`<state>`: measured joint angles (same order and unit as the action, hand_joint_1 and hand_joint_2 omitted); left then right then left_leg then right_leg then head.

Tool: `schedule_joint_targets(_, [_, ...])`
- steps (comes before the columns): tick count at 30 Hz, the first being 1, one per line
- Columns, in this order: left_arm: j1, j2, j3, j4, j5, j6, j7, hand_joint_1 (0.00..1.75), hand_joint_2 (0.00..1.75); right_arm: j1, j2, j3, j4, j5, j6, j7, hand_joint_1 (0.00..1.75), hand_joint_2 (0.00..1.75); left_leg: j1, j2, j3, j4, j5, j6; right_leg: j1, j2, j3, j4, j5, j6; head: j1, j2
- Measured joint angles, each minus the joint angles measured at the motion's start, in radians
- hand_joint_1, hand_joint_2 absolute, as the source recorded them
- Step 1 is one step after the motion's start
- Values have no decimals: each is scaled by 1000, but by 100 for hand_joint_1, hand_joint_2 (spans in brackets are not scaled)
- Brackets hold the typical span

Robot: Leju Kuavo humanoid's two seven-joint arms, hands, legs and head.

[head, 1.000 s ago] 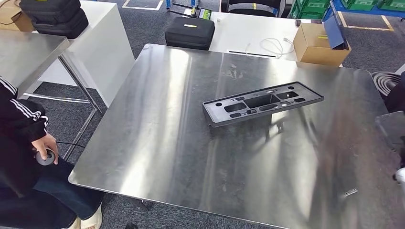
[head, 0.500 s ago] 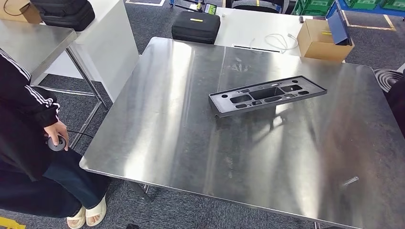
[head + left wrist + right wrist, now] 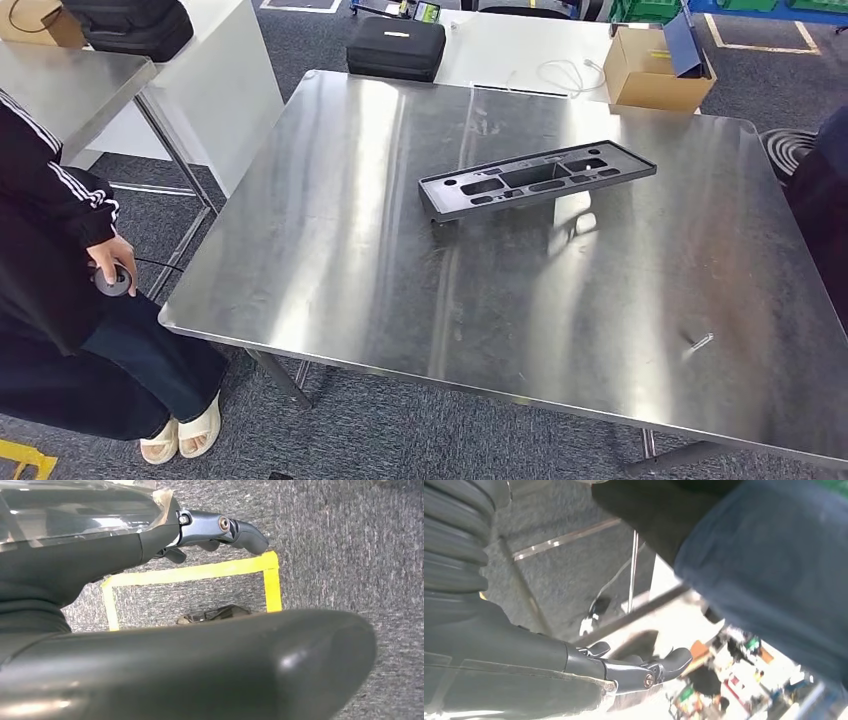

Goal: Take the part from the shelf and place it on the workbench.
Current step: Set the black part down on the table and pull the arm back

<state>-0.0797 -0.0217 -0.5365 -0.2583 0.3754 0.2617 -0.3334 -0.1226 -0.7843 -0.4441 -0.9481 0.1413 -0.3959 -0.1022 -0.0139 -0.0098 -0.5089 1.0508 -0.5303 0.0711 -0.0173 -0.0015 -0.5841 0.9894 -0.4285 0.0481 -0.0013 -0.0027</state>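
Note:
A long black plastic part point(image 3: 535, 178) with several cut-outs lies flat on the steel workbench point(image 3: 400, 290), toward its far middle, with nothing touching it. My left hand point(image 3: 165, 545) hangs over grey carpet marked with yellow tape; its dark fingers point(image 3: 220, 530) are stretched out and hold nothing. My right hand point(image 3: 589, 670) also holds nothing, its fingers point(image 3: 659, 667) extended, close to a person's dark blue clothing point(image 3: 774, 580).
A seated person point(image 3: 50, 260) at the bench's left edge holds a small dark device point(image 3: 112, 282). Another person's dark clothing point(image 3: 825, 190) is at the right edge. Behind the bench stand a black case point(image 3: 395, 47) and a cardboard box point(image 3: 650, 70). A small metal bit point(image 3: 698, 343) lies near the front right.
The whole head picture has shifted as the camera moved. The black part keeps its place on the workbench. A dark shape at the right edge one second ago is still there.

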Motion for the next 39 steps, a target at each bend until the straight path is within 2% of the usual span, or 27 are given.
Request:
schedule_joint_targets(2, [-4, 0, -2, 0, -3, 0, 1, 0, 0, 14, 1, -27, -3, 12, -12, 0, 0, 175, -7, -1, 33, -59, -4, 9, -1, 1, -4, -1, 12, 14, 0, 0])
schedule_joint_targets(4, [-4, -2, -4, 0, -6, 0, 4, 0, 0, 32, 3, -58, -3, 26, -21, 0, 0, 175, -11, 0, 28, -72, 14, 13, -3, 0, -8, -2, 20, 28, -1, 0])
schedule_joint_targets(5, [-4, -2, -4, 0, -6, 1, 5, 0, 0, 40, 5, -74, -2, 31, -24, -1, 0, 175, -11, 1, 22, -79, 25, 17, -5, 0, -17, 9, 8, 29, 0, 0])
schedule_joint_targets(6, [-4, -2, -4, 0, -6, 1, 6, 0, 0, 46, 7, -88, -1, 35, -27, -2, 0, 175, -9, 3, 14, -86, 39, 21, -5, 0, -32, 37, -18, 27, 1, 0])
schedule_joint_targets(8, [-5, -3, -5, 0, -7, 1, 7, 0, 0, 54, 13, -109, 0, 38, -30, -4, 0, 175, -8, 8, -10, -89, 61, 25, -8, 1, -76, 156, -100, 22, 4, 0])
schedule_joint_targets(9, [-5, -4, -6, 0, -7, 0, 7, 0, 0, 58, 16, -115, 1, 39, -30, -4, 0, 175, -8, 11, -24, -89, 71, 25, -9, 1, -92, 223, -131, 27, 6, 0])
schedule_joint_targets(10, [-5, -6, -6, 1, -7, 0, 7, 0, 0, 62, 19, -120, 2, 40, -31, -4, 0, 175, -8, 14, -37, -88, 81, 23, -12, 1, -99, 271, -144, 35, 6, 0])
schedule_joint_targets(11, [-4, -7, -7, 1, -8, 0, 7, 0, 0, 64, 22, -124, 2, 41, -31, -5, 0, 175, -7, 16, -50, -87, 90, 21, -16, 0, -90, 286, -139, 48, 6, 0])
schedule_joint_targets(12, [-4, -7, -7, 1, -8, 0, 7, 0, 0, 66, 23, -128, 3, 41, -31, -5, 0, 175, -5, 17, -63, -84, 98, 17, -21, 0, -62, 260, -119, 62, 6, 0])
schedule_joint_targets(14, [-5, -7, -7, 1, -8, 0, 7, 0, 0, 65, 25, -135, 3, 42, -31, -5, 0, 175, -2, 19, -89, -71, 110, 7, -29, 0, 38, 122, -86, 87, 7, 0])
schedule_joint_targets(15, [-5, -7, -7, 1, -8, 0, 7, 0, 0, 65, 26, -138, 3, 42, -31, -6, 0, 175, -2, 20, -100, -63, 115, 0, -28, 2, 84, 52, -83, 88, 8, 0])
schedule_joint_targets(17, [-5, -6, -7, 1, -8, 0, 7, 0, 0, 68, 29, -140, 4, 43, -31, -6, 0, 175, -6, 19, -112, -52, 127, -10, -20, 4, 126, -19, -94, 76, 10, 0])
schedule_joint_targets(19, [-5, -6, -7, 2, -8, 0, 7, 0, 0, 71, 32, -141, 4, 43, -32, -6, 0, 175, -7, 17, -118, -46, 134, -17, -22, 2, 109, -13, -88, 59, 8, 0])
schedule_joint_targets(20, [-5, -6, -8, 3, -8, 0, 7, 0, 0, 72, 33, -141, 5, 46, -32, -6, 0, 175, -6, 16, -125, -34, 120, -21, -26, 1, 101, -10, -83, 48, 6, 0])
schedule_joint_targets(21, [-4, -5, -8, 3, -8, 0, 8, 0, 0, 72, 34, -142, 5, 49, -33, -5, 0, 175, -4, 15, -136, -7, 89, -26, -28, 0, 91, -10, -75, 34, 5, 0])
schedule_joint_targets(23, [-4, -6, -8, 4, -7, 0, 8, 0, 0, 71, 33, -147, 6, 60, -35, -4, 0, 175, 0, 12, -169, 101, -11, -34, -27, -2, 72, -10, -57, 8, 3, 0])
schedule_joint_targets(24, [-4, -6, -9, 4, -5, 0, 8, 0, 0, 71, 34, -152, 9, 66, -35, -4, 0, 175, 1, 12, -185, 167, -52, -36, -24, -3, 60, -9, -47, 0, 2, 0])
schedule_joint_targets(25, [-4, -6, -9, 4, -2, 1, 8, 0, 0, 70, 35, -158, 16, 74, -36, -6, 0, 175, 3, 11, -192, 219, -73, -36, -21, -3, 48, -9, -37, -4, 2, 0])
schedule_joint_targets(26, [-3, -7, -9, 5, 2, 3, 7, 0, 0, 67, 38, -164, 27, 83, -37, -10, 0, 175, 5, 11, -186, 244, -72, -35, -18, -3, 36, -8, -27, -5, 2, 0])
schedule_joint_targets(27, [-2, -7, -9, 5, 7, 5, 6, 0, 0, 64, 42, -168, 41, 94, -40, -16, 0, 175, 6, 11, -164, 235, -53, -31, -16, -2, 24, -7, -18, -5, 1, 0])
schedule_joint_targets(29, [-2, -9, -8, 6, 16, 11, 2, 0, 0, 55, 54, -175, 74, 116, -51, -30, 0, 175, 6, 10, -70, 121, -6, -21, -12, -1, 5, -6, -1, -1, 1, 0])
schedule_joint_targets(31, [-2, -11, -6, 6, 23, 16, -4, 0, 0, 46, 73, -181, 111, 132, -65, -43, 0, 175, 4, 7, 24, -17, 1, -14, -7, 0, -5, -6, 15, 9, 2, 0])
schedule_joint_targets(32, [-1, -13, -5, 6, 27, 17, -6, 0, 0, 41, 86, -182, 132, 136, -71, -48, 0, 175, 2, 6, 47, -56, -4, -12, -5, 0, -7, -8, 22, 15, 2, 0])
schedule_joint_targets(34, [2, -19, -3, 7, 31, 19, -12, 0, 0, 35, 120, -185, 179, 144, -84, -54, 0, 175, -1, 6, 46, -77, 3, -6, -2, -1, -10, -15, 39, 30, 3, 0])
schedule_joint_targets(36, [6, -23, -2, 7, 32, 20, -16, 0, 0, 42, 171, -195, 229, 148, -98, -63, 0, 175, 1, 7, 31, -86, 24, 6, -3, -1, -26, 0, 24, 35, 5, 0])
schedule_joint_targets(37, [7, -25, -2, 7, 30, 20, -17, 0, 0, 49, 203, -202, 256, 149, -103, -71, 0, 175, 3, 8, 21, -90, 36, 11, -4, -1, -42, 34, -6, 32, 9, 0])
schedule_joint_targets(39, [8, -28, -2, 7, 22, 20, -17, 0, 0, 65, 273, -220, 313, 152, -104, -94, 0, 175, 2, 8, -2, -90, 55, 17, -6, -1, -87, 158, -84, 24, 18, 0])
